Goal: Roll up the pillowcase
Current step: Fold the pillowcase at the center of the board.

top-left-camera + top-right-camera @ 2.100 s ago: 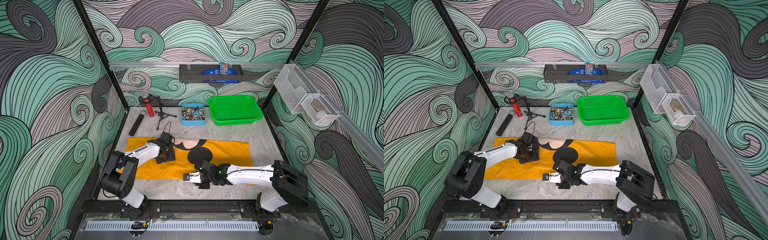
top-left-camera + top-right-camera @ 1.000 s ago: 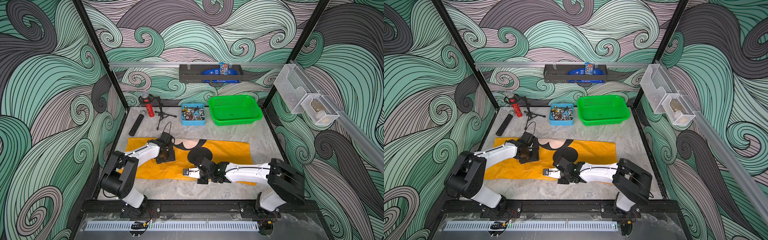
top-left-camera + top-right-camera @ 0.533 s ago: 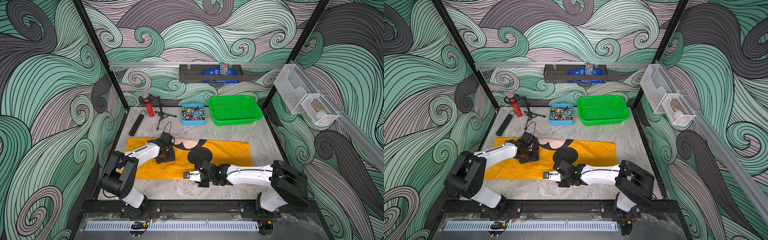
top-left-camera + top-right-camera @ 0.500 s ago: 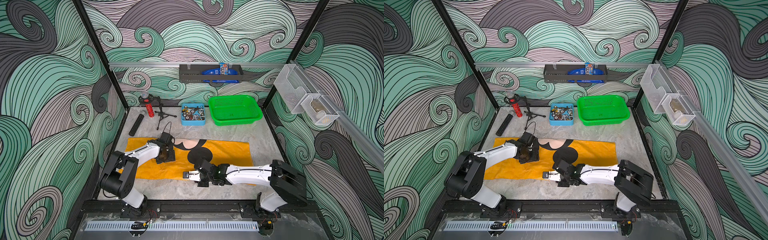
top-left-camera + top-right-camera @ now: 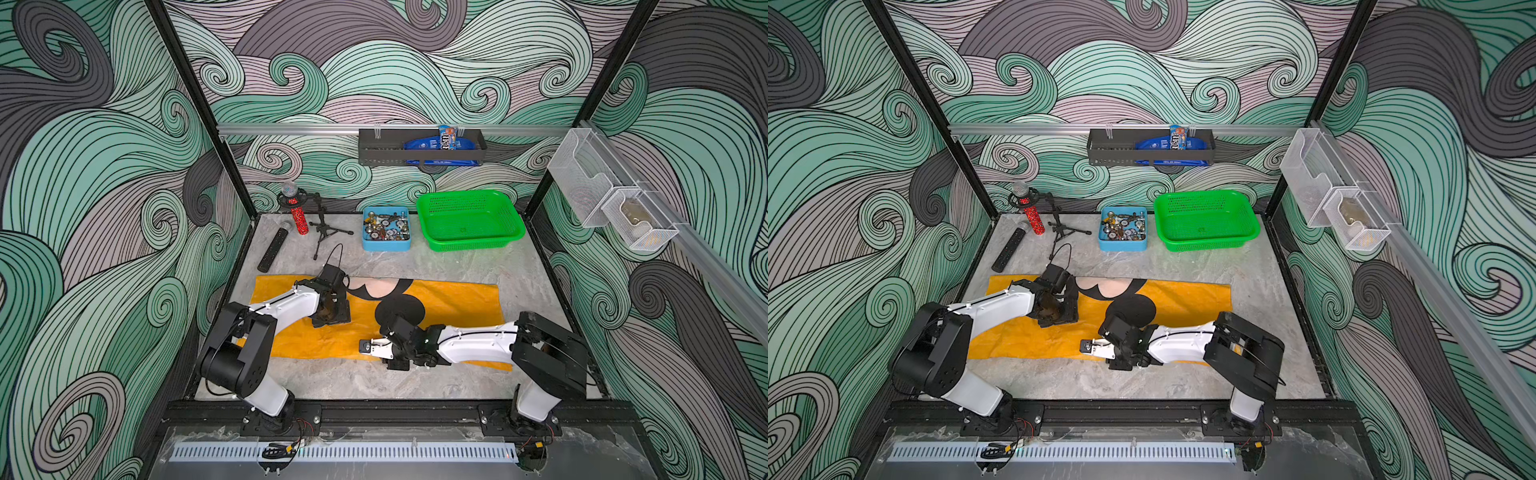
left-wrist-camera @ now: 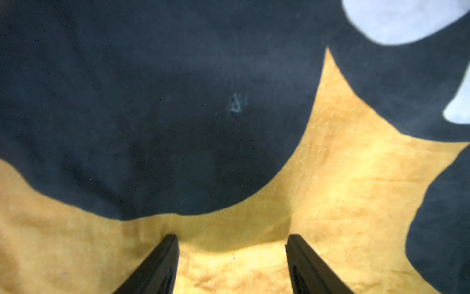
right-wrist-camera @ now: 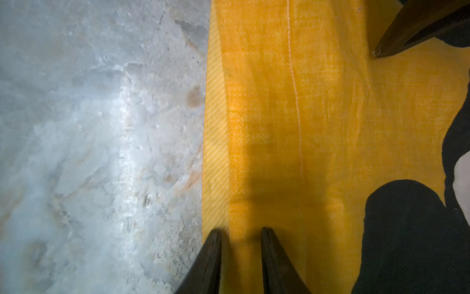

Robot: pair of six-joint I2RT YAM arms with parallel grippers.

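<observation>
Pillowcase [image 5: 453, 303] lies flat and unrolled on the table [image 7: 101, 127], in front of the green basket [image 5: 513, 232]. My right gripper [image 7: 240, 236] sits at the hem farthest from the basket, jaws a little apart and straddling the edge, with nothing pinched that I can see. My left gripper [image 6: 232, 244] is spread wide, tips low over the yellow cloth beside the black print. To start well, I'd bring both onto that same hem, pinch only the edge, and turn it toward the basket evenly so the roll runs straight.
</observation>
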